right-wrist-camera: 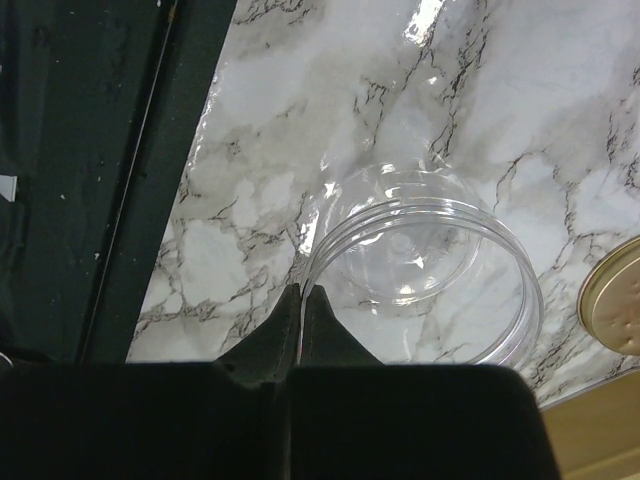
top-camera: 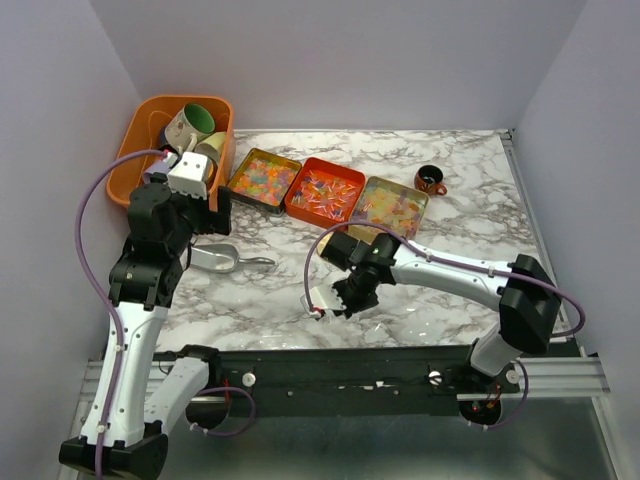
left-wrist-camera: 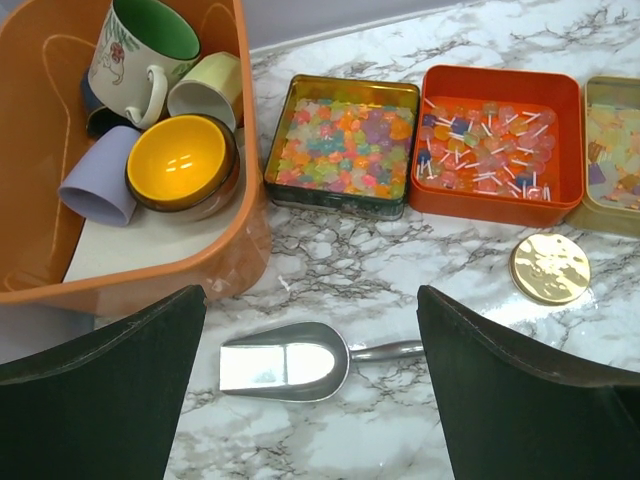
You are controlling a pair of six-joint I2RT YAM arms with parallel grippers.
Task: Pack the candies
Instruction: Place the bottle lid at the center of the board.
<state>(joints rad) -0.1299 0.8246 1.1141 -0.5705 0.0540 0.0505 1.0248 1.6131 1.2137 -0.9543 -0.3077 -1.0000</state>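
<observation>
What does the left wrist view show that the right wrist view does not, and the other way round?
Only the left wrist view: the candies in their three trays, the metal scoop, the orange bin of mugs, and the open left gripper. Only the right wrist view: the clear jar, its rim pinched by the shut right gripper, and the dark rail at the table's near edge. Both: the marble table and the gold disc.
</observation>
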